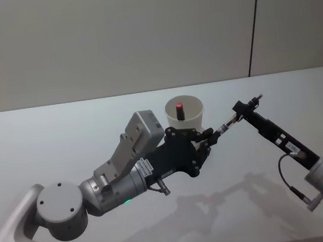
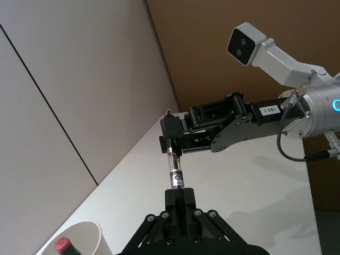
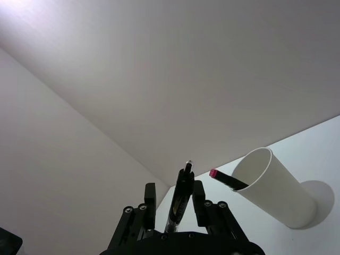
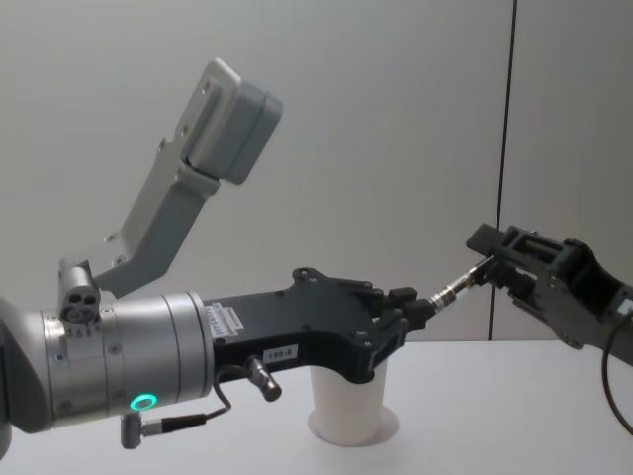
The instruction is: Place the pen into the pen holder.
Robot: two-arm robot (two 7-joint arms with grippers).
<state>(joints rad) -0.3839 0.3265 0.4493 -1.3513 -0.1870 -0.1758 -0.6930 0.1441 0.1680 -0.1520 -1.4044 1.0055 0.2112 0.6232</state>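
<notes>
- The pen (image 1: 227, 124) is hanging in the air above the white table (image 1: 47, 145), spanning the gap between the two grippers, at about 3 o'clock from the pen holder (image 1: 185, 113) in the head view.
- The left gripper (image 1: 211, 134) is pinching one end of the pen, its fingers (image 2: 179, 201) narrowed onto the barrel.
- The right gripper (image 1: 243, 111) is closing around the other end, its fingers (image 3: 197, 192) not yet pressing against the barrel on both sides, the pen's tip poking out past them.
- The pen holder is standing upright on the table, just behind the left gripper, at roughly 10 o'clock from the pen's middle in the head view.
- A dark marker with a red cap (image 1: 179, 108) is leaning inside the pen holder, its cap sticking up at the rim.
- In the chest view, the left arm's black wrist is passing in front of the pen holder's upper part (image 4: 348, 406).
</notes>
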